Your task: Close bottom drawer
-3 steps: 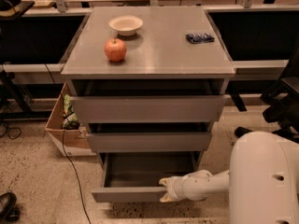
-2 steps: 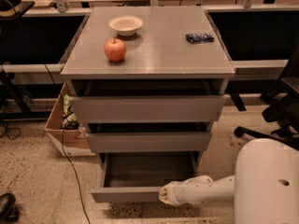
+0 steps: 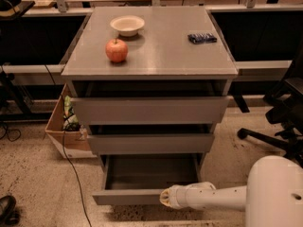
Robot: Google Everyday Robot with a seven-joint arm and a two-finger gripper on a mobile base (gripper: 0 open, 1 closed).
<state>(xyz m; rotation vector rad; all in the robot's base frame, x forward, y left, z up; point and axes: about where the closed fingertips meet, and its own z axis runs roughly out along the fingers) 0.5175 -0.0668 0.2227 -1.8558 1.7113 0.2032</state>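
The bottom drawer [image 3: 128, 196] of the grey cabinet stands pulled out, and its empty grey tray body [image 3: 151, 171] shows from above. Its slim front panel runs along the lower edge. My gripper [image 3: 165, 197] is at the end of the white arm [image 3: 213, 196], which reaches in level from the right. It sits against the right end of the drawer's front panel. The middle drawer [image 3: 150, 144] and the top drawer [image 3: 149, 109] above are pushed in further.
On the cabinet top [image 3: 165, 56] are an apple [image 3: 116, 50], a white bowl [image 3: 127, 24] and a dark packet [image 3: 202, 38]. A cardboard box [image 3: 66, 136] and a cable [image 3: 66, 160] lie at the left. An office chair base [image 3: 270, 136] is at the right.
The arm has swung lower and more level, and the gripper has moved a little lower at the drawer's front panel. The drawer stands about as far out as before.
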